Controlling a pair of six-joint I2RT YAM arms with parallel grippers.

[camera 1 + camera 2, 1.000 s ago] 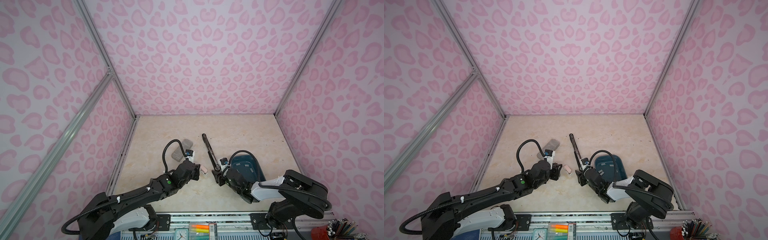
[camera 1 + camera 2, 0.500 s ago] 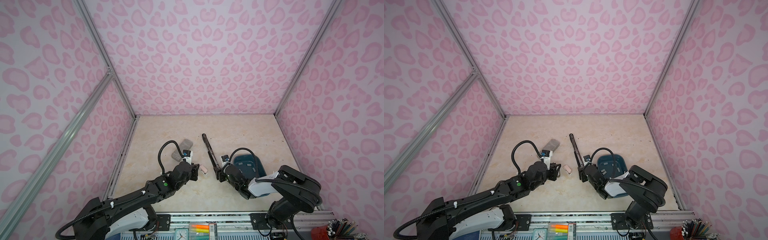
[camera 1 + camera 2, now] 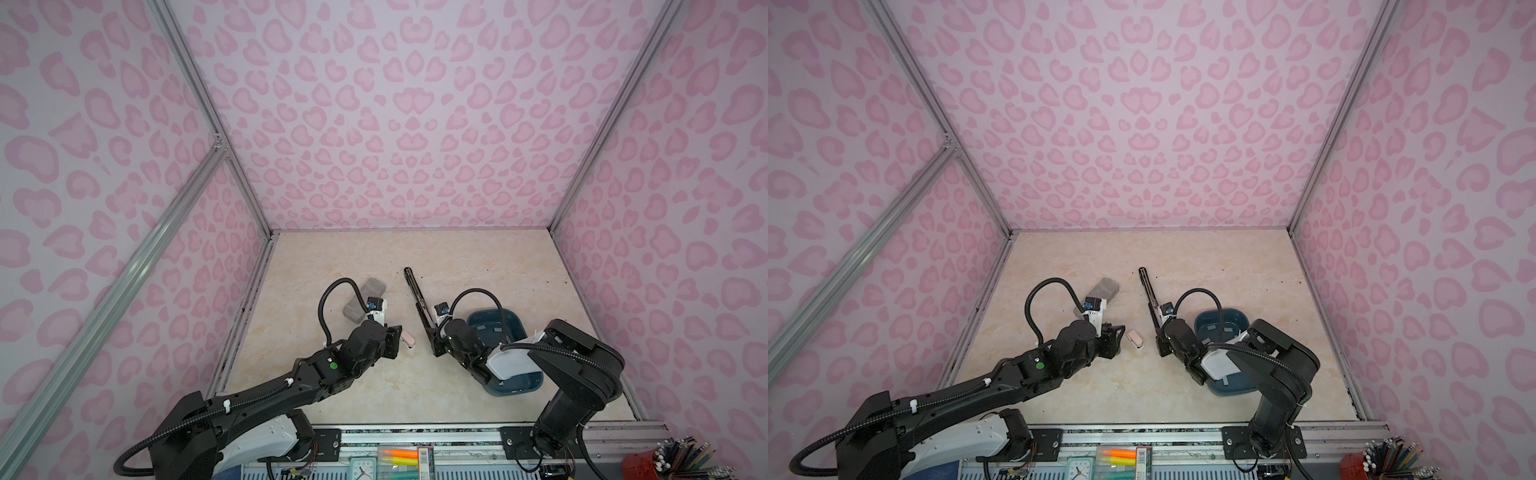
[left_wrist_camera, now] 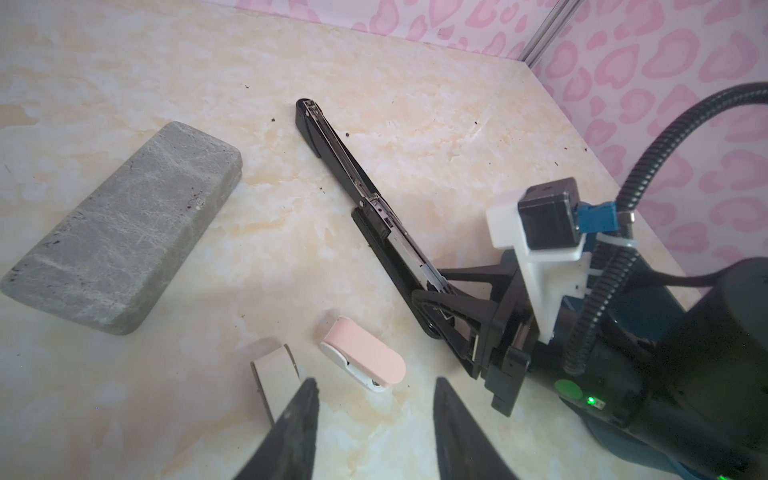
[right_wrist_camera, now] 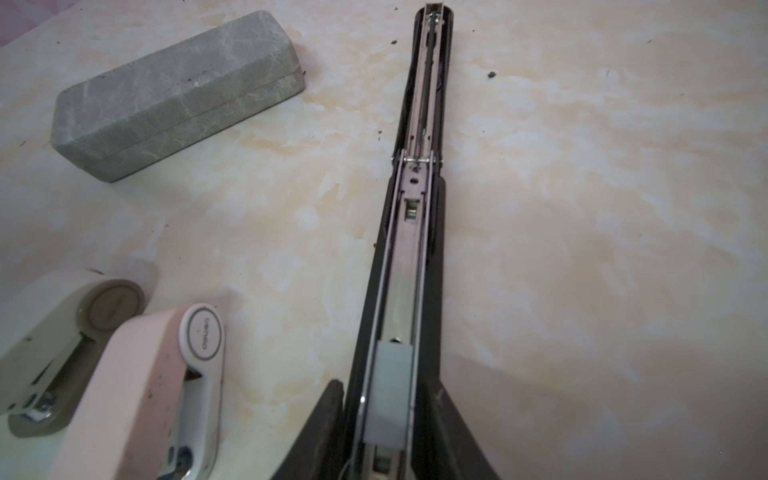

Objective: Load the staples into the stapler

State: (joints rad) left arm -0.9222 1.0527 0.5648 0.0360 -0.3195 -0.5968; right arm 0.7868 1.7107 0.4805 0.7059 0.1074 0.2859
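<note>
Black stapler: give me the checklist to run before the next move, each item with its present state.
1. Black stapler lies opened flat on the table: ok.
2. Staple strip sits in its channel at the near end: ok.
3. Strip fully seated between the rails: cannot tell.
4. Right claw closed on the stapler's near end: not yet, still closing.
5. Left claw open, empty, off the stapler: ok.
6. Pink stapler lies apart from the black one: ok.
</note>
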